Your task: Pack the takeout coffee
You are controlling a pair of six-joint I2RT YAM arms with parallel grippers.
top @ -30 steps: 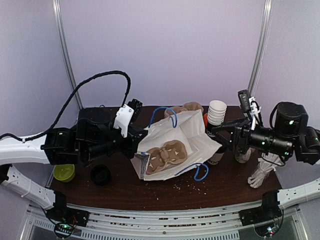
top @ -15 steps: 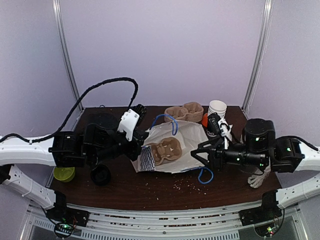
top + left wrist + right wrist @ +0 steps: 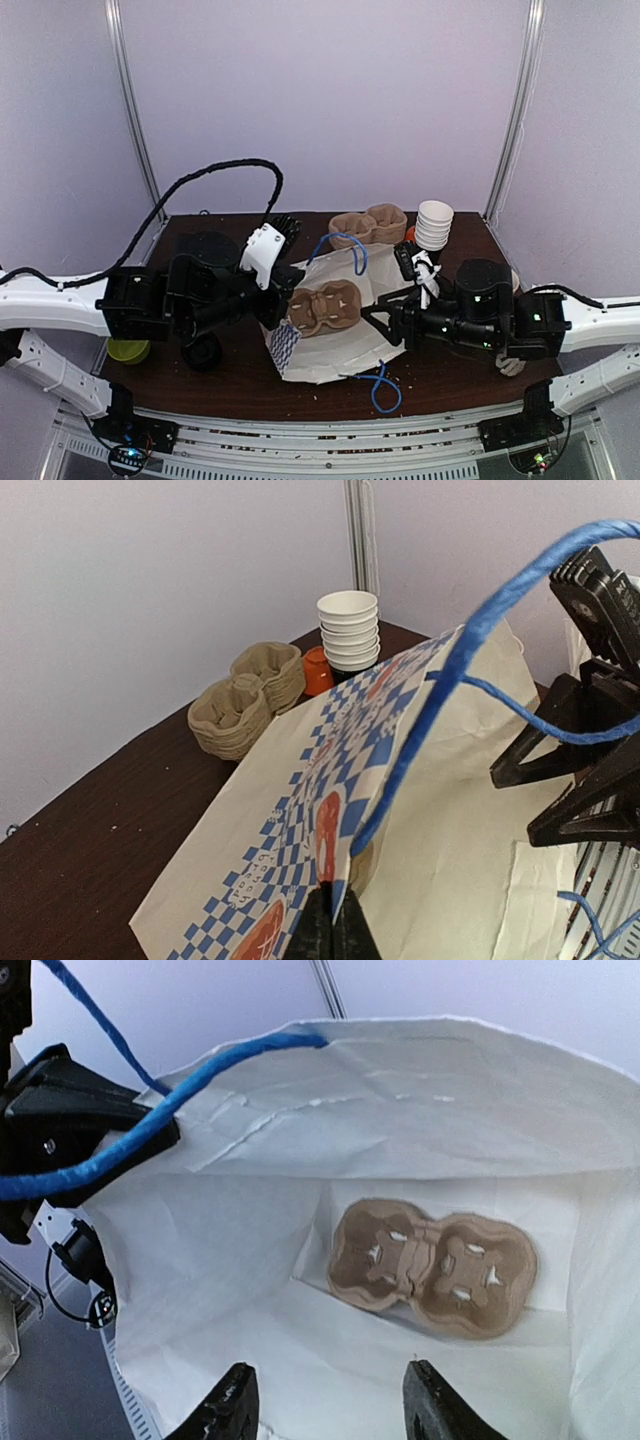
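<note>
A white paper bag [image 3: 340, 345] with blue cord handles [image 3: 345, 245] is held up by its rim over the dark table, mouth tilted up toward the right. My left gripper [image 3: 335, 930] is shut on the bag's checkered upper rim [image 3: 330, 780], next to a handle, and holds the mouth up. My right gripper [image 3: 328, 1375] stands open at the mouth, nothing between its fingers [image 3: 235, 1400]. A brown two-cup carrier [image 3: 430, 1265] rests against the bag's bottom, and it also shows from above [image 3: 323, 305]. The takeout coffee is hidden, likely behind the right arm.
A stack of lidless paper cups [image 3: 434, 222] and a pile of brown carriers [image 3: 368, 224] stand at the back edge, with a small orange thing [image 3: 318, 670] between them. A green dish [image 3: 127, 348] and a black round thing [image 3: 202, 352] lie front left.
The right arm has swung left and forward to the bag's mouth. The bag has turned and moved toward the front, its lower handle now near the table edge. The left grip held.
</note>
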